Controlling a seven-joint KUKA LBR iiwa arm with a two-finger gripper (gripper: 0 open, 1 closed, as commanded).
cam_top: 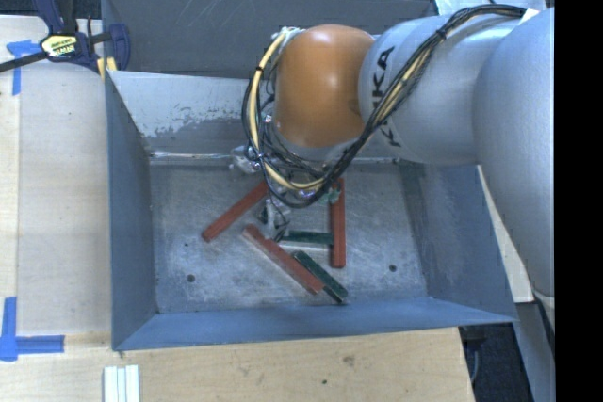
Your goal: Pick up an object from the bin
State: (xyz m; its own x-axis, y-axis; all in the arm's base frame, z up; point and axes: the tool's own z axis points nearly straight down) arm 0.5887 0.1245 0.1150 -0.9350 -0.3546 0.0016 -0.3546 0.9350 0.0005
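The gripper (274, 214) hangs low over crossed sticks mid-bin (129, 231); whether it is spread or closed, I cannot tell. A red-brown stick (234, 213) lies just left of it, a longer red-brown stick (283, 262) below, and a green stick (307, 240) and a red stick (337, 226) to its right. Bare floor runs to every wall. The arm (443, 99) reads "KUKA".
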